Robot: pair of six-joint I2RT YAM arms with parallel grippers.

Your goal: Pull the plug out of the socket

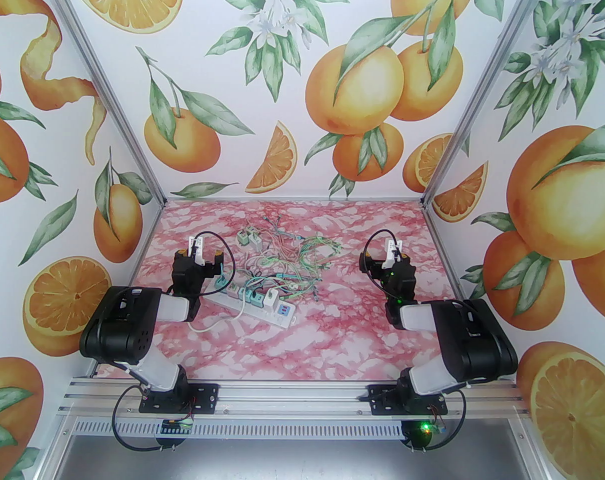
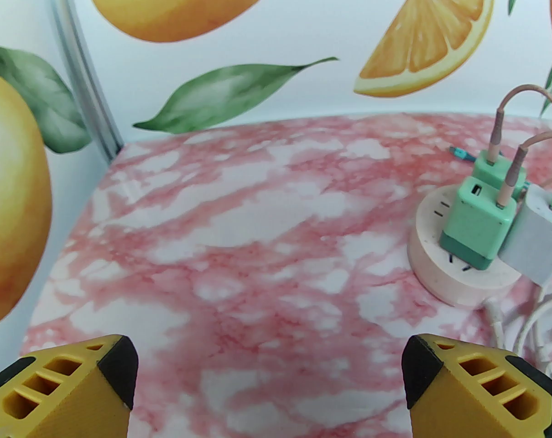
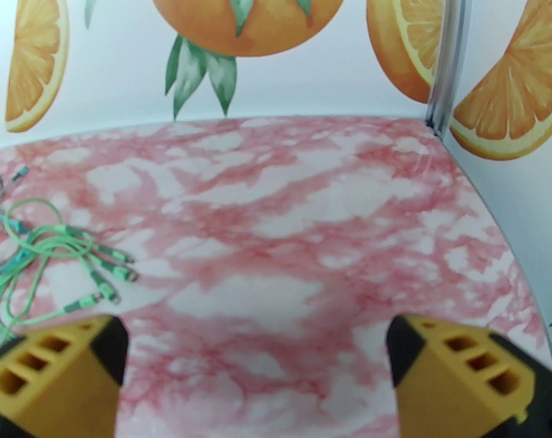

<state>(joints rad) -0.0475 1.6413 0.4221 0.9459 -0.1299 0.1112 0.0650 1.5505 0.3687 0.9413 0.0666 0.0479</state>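
A white socket strip lies left of centre on the pink marbled table, with several green and white plugs standing in it. In the left wrist view a separate round white socket sits at the right. It carries a green plug, a second green plug behind that, and a white plug beside them. My left gripper hovers open just left of the strip's far end, its yellow fingertips wide apart over bare table. My right gripper is open far to the right, with nothing between its fingers.
A tangle of green, pink and white cables spreads between the arms, its green ends reaching toward the right gripper. The round socket and its plugs sit at the back left of the tangle. The strip's white cord loops toward the left arm. Walls enclose the table.
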